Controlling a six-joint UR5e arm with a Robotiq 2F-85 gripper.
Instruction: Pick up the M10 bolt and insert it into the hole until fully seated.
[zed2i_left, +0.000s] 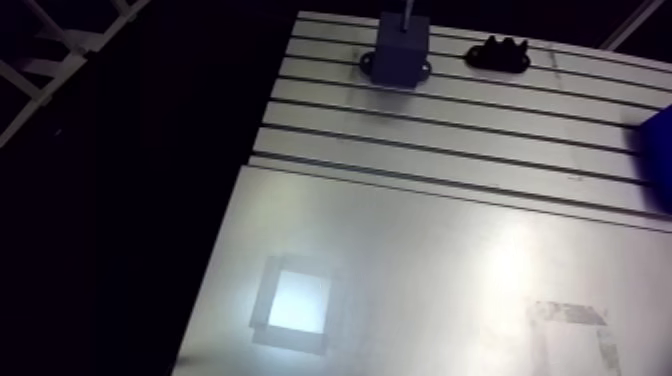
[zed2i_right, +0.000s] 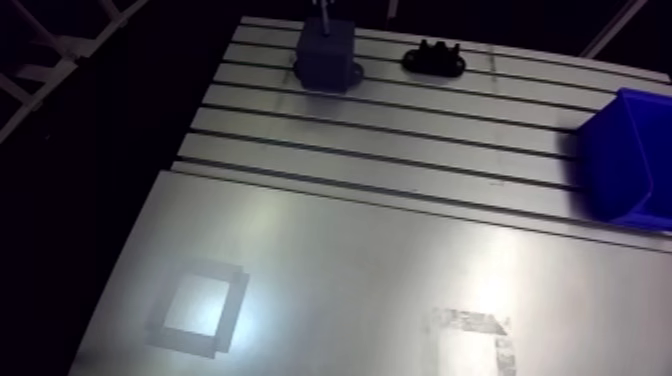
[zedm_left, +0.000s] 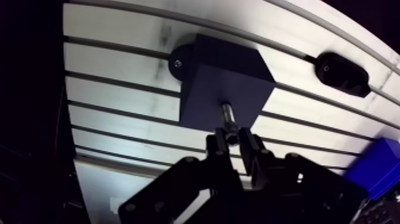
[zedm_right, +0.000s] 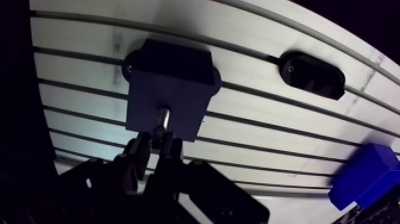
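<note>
A dark grey block (zedm_left: 223, 80) with a hole in its top face stands on the slotted aluminium table (zedm_left: 119, 77). The M10 bolt (zedm_left: 228, 118) stands upright with its shank tip in the hole and most of the shank still showing. My gripper (zedm_left: 234, 143) is directly above the block, shut on the bolt's head. In the arm view the block (zed2i_left: 401, 50) sits at the far end of the table with the bolt (zed2i_left: 406, 8) rising from it; the gripper itself is out of that view.
A black bracket-like holder (zedm_left: 342, 74) is fixed in a slot to one side of the block. A blue bin (zed2i_right: 625, 155) stands further along the same side. A smooth metal plate (zed2i_right: 350, 270) with taped squares covers the near part of the table.
</note>
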